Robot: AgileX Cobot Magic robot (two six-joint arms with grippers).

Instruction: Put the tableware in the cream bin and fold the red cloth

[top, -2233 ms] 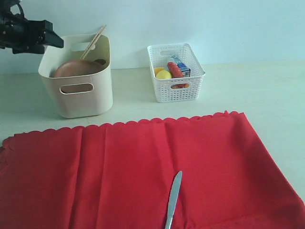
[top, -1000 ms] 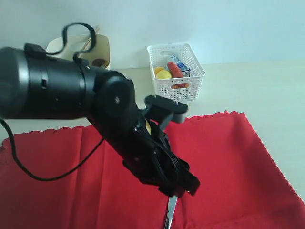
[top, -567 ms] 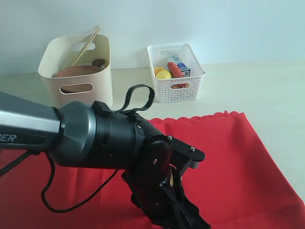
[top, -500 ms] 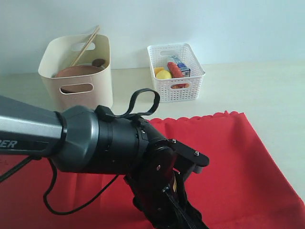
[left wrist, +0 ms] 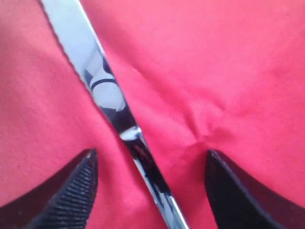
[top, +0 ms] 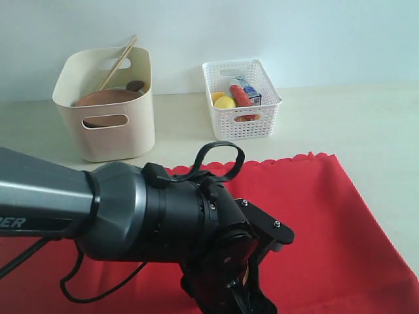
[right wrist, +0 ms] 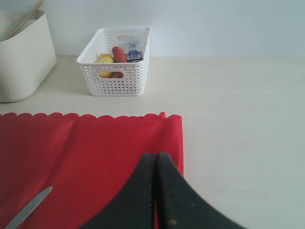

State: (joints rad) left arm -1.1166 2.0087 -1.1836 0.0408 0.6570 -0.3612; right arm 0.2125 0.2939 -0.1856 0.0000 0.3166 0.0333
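Left wrist view | left gripper (left wrist: pixel 150 160) is hanging open astride steel knife (left wrist: pixel 102 90) | red cloth (left wrist: pixel 224 62) is lying bare around | blade is pointing far.

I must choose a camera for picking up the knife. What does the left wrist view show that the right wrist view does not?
Only the left wrist view: the open left pincer, its fingers either side of the long steel knife. Only the right wrist view: the shut right pincer, the tall cream plastic bin, the white lattice basket, the pale table. Both: the knife lying on the large bright red scalloped cloth.
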